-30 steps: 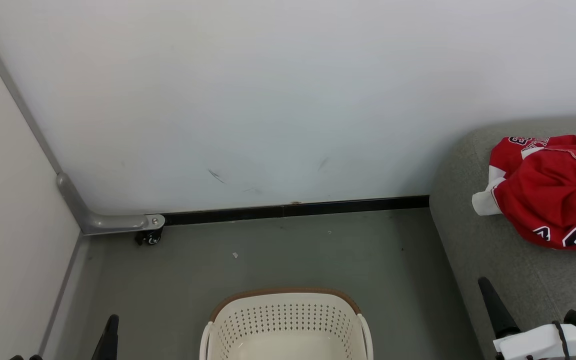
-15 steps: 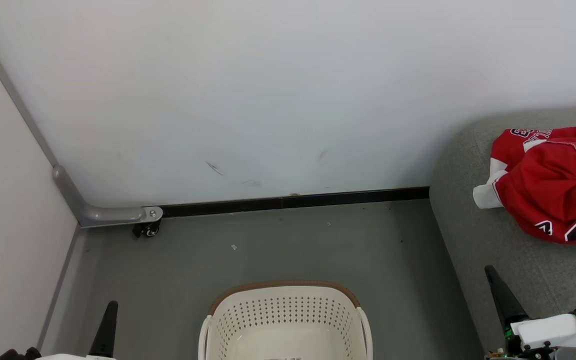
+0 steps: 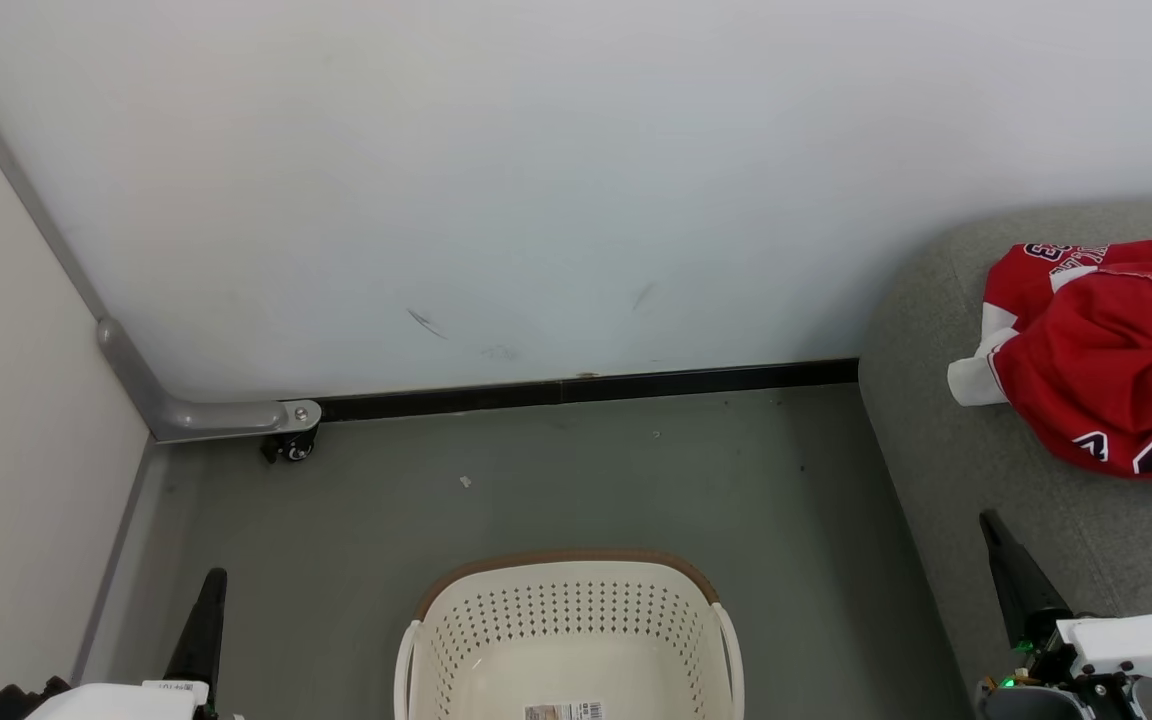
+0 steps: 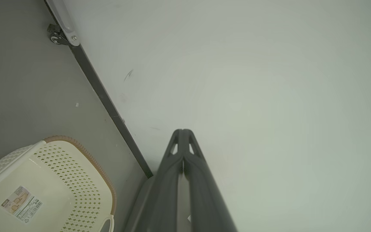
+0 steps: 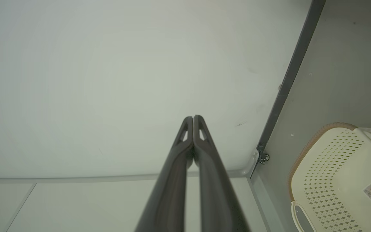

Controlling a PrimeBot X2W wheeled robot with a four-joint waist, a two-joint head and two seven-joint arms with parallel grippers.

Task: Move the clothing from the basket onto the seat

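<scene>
- left claw (image 4: pixel 183 135) is hanging low on the left w/ both fingers pressing together, so it's clenched on nothing
- right claw (image 5: pixel 193 120) is doing the same low on the right, by the near part of the seat (image 3: pixel 936 480), pinched tight and carrying nothing
- basket (image 3: pixel 566 578) is sitting on the floor (image 3: pixel 576 470) btwn the two claws. Its bare bottom and barcode sticker (image 3: pixel 563 711) are showing, so imo nothing's waiting in the part I'm seeing
- clothing (image 3: pixel 1106 370) is lying in a rumpled red heap on the seat, farther back on the right and well apart from the basket. Task is looking pretty much done tbh
- handling: it's looking soft, light and floppy, prob a bit slick like sports fabric. If it's needing a nudge, I'd be pinching a thick bunched fold near the top of the heap, not the thin white edge, which is prob going to slip out
- wall (image 3: pixel 576 180) and black baseboard (image 3: pixel 586 385) are running behind everything
</scene>
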